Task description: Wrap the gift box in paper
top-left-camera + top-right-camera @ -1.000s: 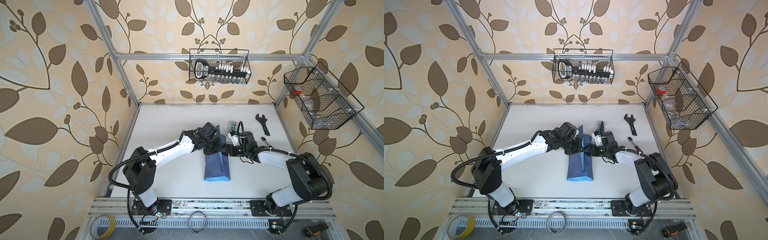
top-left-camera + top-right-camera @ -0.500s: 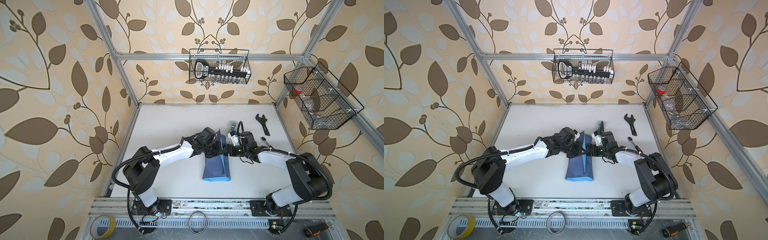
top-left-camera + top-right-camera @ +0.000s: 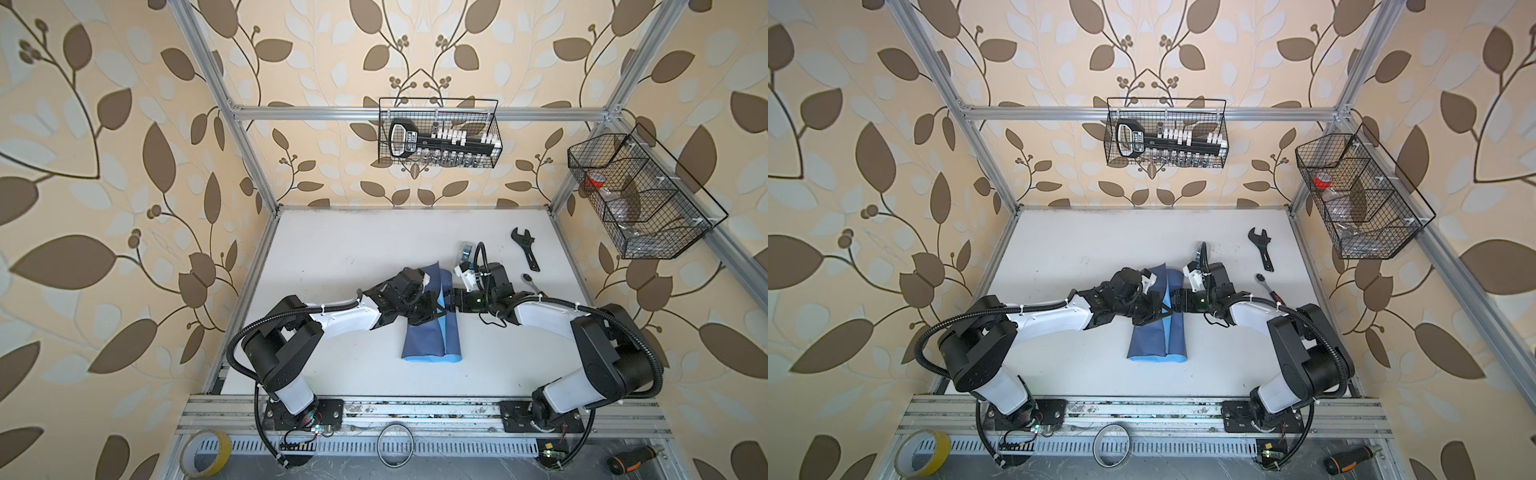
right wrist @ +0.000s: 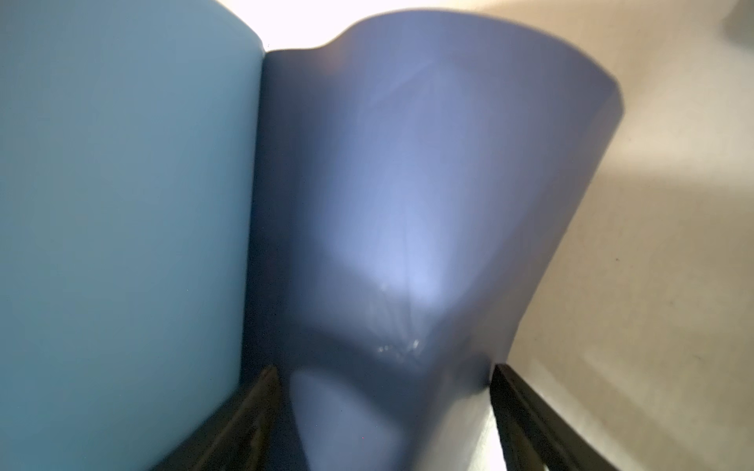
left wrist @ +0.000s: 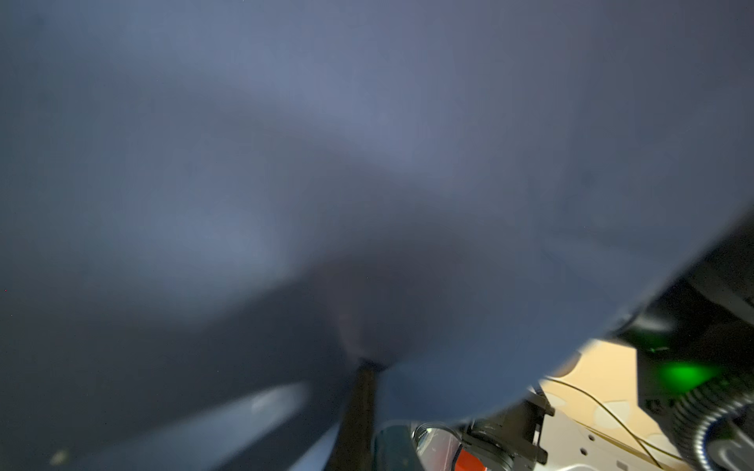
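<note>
Left-hand flap of thin two-tone blue paper (image 3: 432, 328) drawn further rightward at frame centre by fully closed left gripper (image 3: 434, 309), right gripper (image 4: 383, 407) wide, bracing paper-covered bulge; black box hidden, presumably inside; seam nearly closed.

Left pincer (image 3: 432, 309) pulled paper (image 3: 432, 340) flap rightward, lower.

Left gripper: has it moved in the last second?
Yes. In both top views the left gripper has slid slightly toward the front rail, away from the fixed wrench, over the paper.
</note>
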Tool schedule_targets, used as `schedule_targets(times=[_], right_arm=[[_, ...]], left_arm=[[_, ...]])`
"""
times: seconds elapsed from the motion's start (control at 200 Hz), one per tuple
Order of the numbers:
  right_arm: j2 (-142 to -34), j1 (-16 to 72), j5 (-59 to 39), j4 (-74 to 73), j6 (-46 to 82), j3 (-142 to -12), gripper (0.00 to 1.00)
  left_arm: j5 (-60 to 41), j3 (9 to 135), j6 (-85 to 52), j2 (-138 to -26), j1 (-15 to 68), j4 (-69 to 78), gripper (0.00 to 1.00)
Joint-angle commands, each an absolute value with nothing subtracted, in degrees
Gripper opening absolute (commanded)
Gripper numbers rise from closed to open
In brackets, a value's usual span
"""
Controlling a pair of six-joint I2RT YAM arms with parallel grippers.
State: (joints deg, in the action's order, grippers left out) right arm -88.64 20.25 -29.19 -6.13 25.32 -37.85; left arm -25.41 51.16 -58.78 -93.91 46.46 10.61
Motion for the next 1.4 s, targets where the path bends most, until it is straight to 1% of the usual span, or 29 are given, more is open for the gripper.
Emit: schedule_targets(times=[0.0, 0.43, 0.77, 0.985, 1.395], right_arm=[[-91.7, 21.0, -26.8, -0.6, 25.0, -36.8, 0.82], [-92.5, 19.8, -28.9, -1.6, 25.5, -36.5, 0.82], [-92.8, 19.8, -28.7, -1.9, 25.7, -36.1, 0.82], [-93.0, 19.8, -28.5, -1.7, 25.5, -36.4, 0.82], [-92.2, 19.6, -27.8, 0.3, 24.8, -37.8, 0.82]], left_arm=[[-27.9, 50.5, -60.1, -93.5, 46.7, 19.4, 0.0], [-28.2, 49.5, -62.5, -96.8, 46.6, 28.4, 0.0], [-28.1, 50.8, -60.6, -96.9, 45.9, 28.9, 0.0], [-27.4, 47.0, -60.0, -97.8, 45.9, 35.7, 0.0], [-27.2, 41.7, -57.5, -99.4, 45.9, 39.4, 0.0]])
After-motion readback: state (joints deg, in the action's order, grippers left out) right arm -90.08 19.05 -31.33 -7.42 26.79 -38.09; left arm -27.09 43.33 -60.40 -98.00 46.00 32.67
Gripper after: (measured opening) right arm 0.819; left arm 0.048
